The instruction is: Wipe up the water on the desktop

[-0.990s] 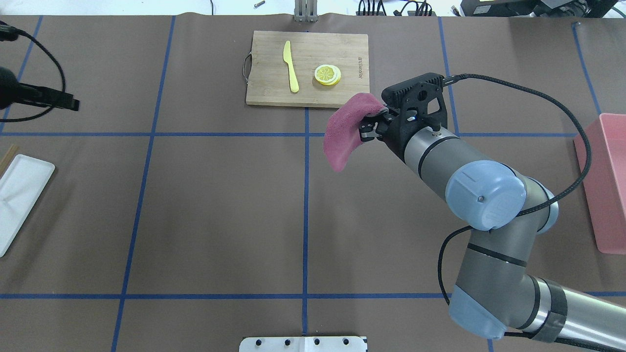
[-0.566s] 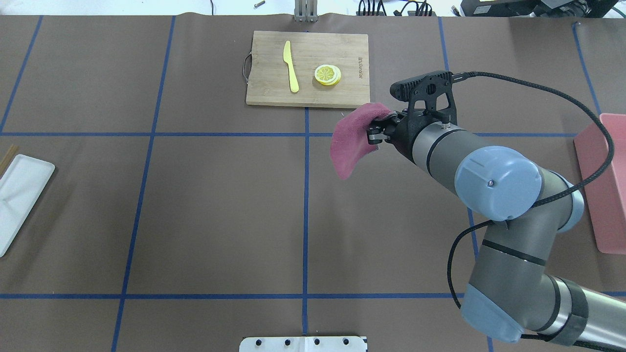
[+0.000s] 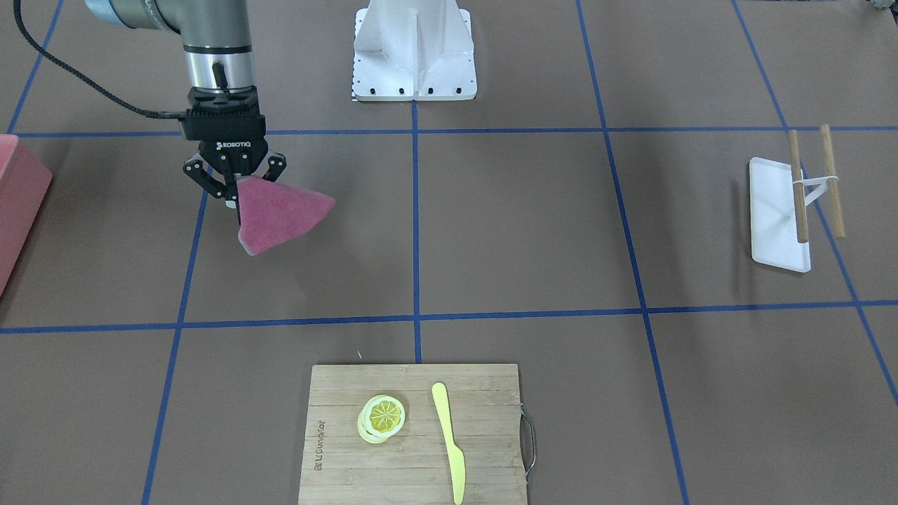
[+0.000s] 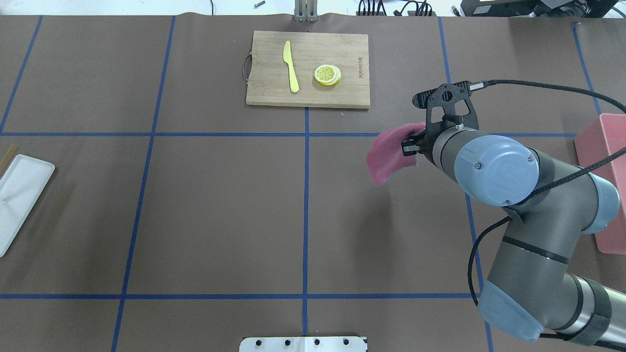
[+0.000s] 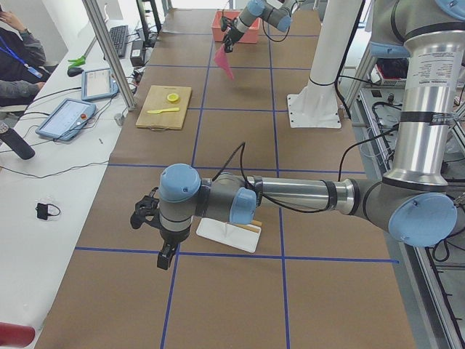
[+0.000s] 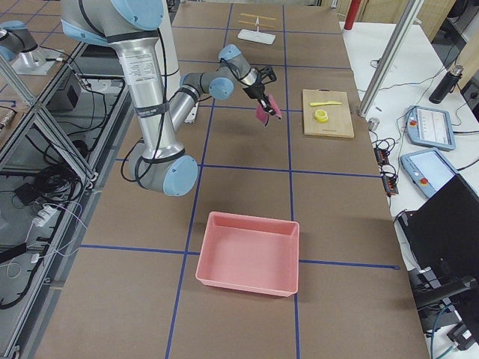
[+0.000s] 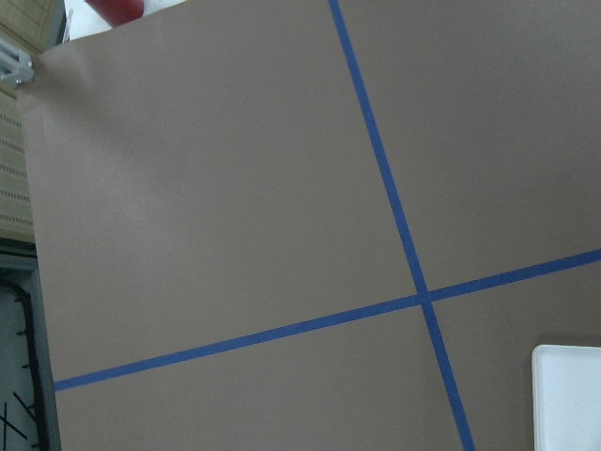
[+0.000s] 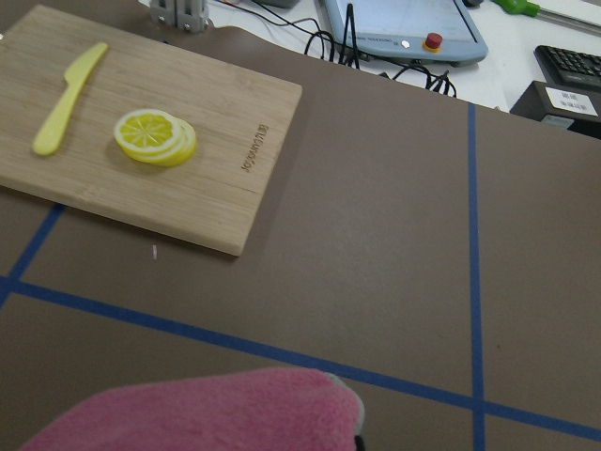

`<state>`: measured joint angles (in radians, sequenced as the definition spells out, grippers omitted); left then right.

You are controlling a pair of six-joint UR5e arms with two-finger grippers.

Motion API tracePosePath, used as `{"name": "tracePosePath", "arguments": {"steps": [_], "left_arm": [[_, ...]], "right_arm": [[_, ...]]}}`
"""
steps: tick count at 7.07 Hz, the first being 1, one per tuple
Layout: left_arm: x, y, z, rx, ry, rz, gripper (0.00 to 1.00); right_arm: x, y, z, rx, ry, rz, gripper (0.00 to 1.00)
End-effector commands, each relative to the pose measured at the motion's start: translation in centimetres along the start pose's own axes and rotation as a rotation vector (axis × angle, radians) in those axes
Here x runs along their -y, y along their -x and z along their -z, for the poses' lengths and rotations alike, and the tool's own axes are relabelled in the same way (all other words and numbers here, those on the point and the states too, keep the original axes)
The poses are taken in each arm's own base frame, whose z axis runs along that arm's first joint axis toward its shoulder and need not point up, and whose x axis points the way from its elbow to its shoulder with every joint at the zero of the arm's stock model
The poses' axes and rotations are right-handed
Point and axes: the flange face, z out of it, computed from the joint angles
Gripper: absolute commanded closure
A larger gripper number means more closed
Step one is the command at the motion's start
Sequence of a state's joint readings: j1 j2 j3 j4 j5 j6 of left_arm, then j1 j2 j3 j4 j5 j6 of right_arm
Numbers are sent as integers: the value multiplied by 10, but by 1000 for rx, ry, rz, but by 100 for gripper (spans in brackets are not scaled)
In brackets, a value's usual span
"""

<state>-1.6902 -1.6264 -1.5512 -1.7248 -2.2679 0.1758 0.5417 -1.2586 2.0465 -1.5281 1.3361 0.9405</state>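
Observation:
My right gripper is shut on a corner of a pink cloth, which hangs free above the brown desktop with blue tape lines. In the front-facing view the right gripper points down and the cloth fans out below it. The cloth's edge fills the bottom of the right wrist view. I see no water on the desktop. My left gripper shows only in the exterior left view, above the table near the rack with the white base; it is open.
A bamboo cutting board with a yellow knife and lemon slices lies at the far centre. A pink bin stands at the right edge. A rack with a white base and wooden rails stands at the left.
My right gripper has moved right and a little nearer with the cloth, away from the cutting board's corner. The left arm has gone from the overhead view's left edge.

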Motion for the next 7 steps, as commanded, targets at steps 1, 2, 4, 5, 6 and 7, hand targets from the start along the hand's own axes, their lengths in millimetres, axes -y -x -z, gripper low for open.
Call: {"name": "tracePosePath", "arguments": {"steps": [1,2,4,5,6,7], "left_arm": [[-10,8,-5,-9,9,19,1],[-11,9,-6,-10,11,22,2],[-19,11,-13,-21,23,41,2],[-18,10,-12,-20,21,38,2],[-17,10,-11,-20,20,37,2],[-17,10,-11,-20,20,38,2]], "right_arm": [[-5,-34,-52,-108,70,13,100],[-7,-52,-62,-168,106,48,100],[-3,-86,-79,-301,189,116,100],[-3,-104,-105,-354,220,130,100],[4,-110,-128,-386,239,138,100],[18,-97,-140,-392,237,122,100]]}}
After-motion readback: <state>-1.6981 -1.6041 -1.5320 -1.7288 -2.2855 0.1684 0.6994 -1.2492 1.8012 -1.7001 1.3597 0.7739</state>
